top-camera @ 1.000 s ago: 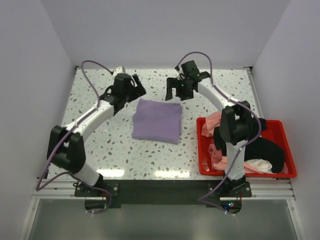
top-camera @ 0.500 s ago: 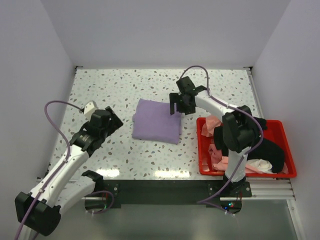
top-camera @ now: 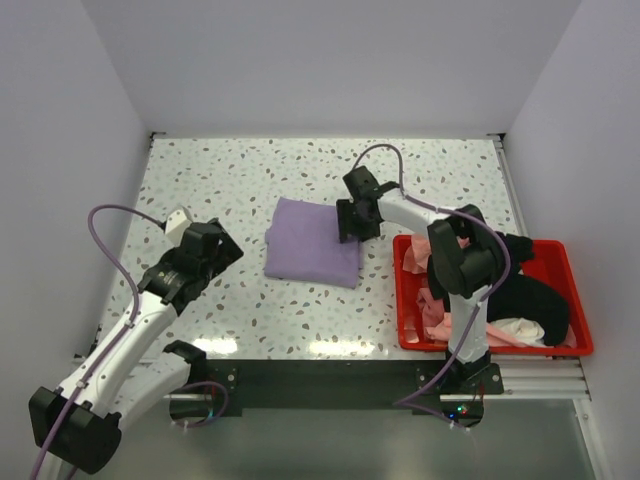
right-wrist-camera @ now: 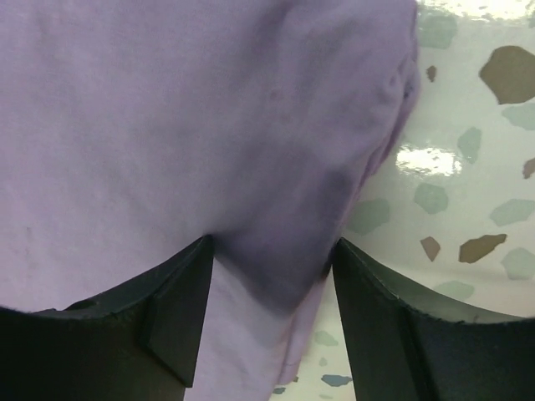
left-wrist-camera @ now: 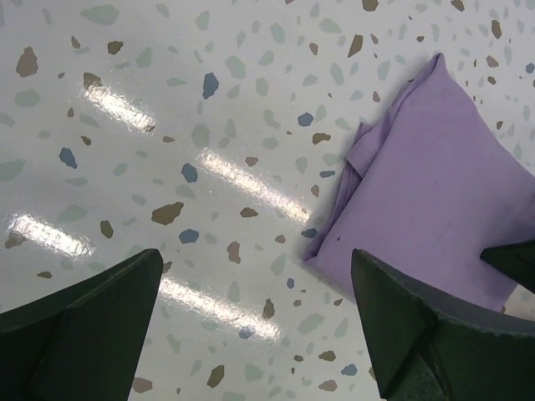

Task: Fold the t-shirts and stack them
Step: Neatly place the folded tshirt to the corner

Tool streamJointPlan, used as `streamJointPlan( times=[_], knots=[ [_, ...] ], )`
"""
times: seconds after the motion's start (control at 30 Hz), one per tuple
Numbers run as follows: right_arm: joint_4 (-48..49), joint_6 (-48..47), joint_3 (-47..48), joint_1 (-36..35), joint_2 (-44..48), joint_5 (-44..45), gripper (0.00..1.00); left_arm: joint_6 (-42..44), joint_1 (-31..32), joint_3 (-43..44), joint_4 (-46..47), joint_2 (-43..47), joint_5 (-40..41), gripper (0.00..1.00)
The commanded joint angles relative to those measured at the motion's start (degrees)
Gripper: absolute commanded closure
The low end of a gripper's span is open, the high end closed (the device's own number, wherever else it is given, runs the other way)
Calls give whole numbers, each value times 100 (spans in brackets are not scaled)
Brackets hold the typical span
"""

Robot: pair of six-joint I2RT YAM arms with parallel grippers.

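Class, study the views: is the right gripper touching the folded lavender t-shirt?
Touching. The right wrist view shows the right gripper with its fingers pressed onto the lavender t-shirt, a bunched fold of it filling the gap between them.

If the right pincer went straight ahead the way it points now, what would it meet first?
The folded lavender t-shirt: the right pincer straddles its edge, probably touching the cloth.
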State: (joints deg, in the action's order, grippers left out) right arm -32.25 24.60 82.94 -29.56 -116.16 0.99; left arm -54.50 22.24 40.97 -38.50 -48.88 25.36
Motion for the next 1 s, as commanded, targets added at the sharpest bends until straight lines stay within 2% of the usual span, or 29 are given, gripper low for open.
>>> streamJointPlan(
  times=[0.0, 0.03, 0.1, 0.13, 0.37, 0.53, 0.73, 0.97],
  knots=[
    [166, 89, 29, -111, -178, 94, 39, -43, -27, -28, -26, -16, 179, 0],
    [158, 80, 64, -120, -223, 137, 46, -43, -27, -36, -35, -7, 179, 0],
    [149, 63, 117, -120, -354, 260, 53, -34, -27, -36, -35, -7, 223, 0],
    [149, 28, 205, -137, -390, 322, 60, -34, -27, -28, -43, 1, 232, 0],
    [-141, -543, 1048, -164, -969, 1288, 79, -105, -27, 60, -246, 10, 425, 0],
    [-518, -1404, 2206, -120, -1488, 2263, 83, -201, -27, 95, -465, 54, 618, 0],
    [-747, -1888, 3287, 371, -1998, 2317, 85, -271, -27, 87, -580, 212, 865, 0],
    [-809, -2634, 4011, 1031, -2402, 2353, 87, -307, -27, 139, -518, 107, 1005, 0]
  ],
)
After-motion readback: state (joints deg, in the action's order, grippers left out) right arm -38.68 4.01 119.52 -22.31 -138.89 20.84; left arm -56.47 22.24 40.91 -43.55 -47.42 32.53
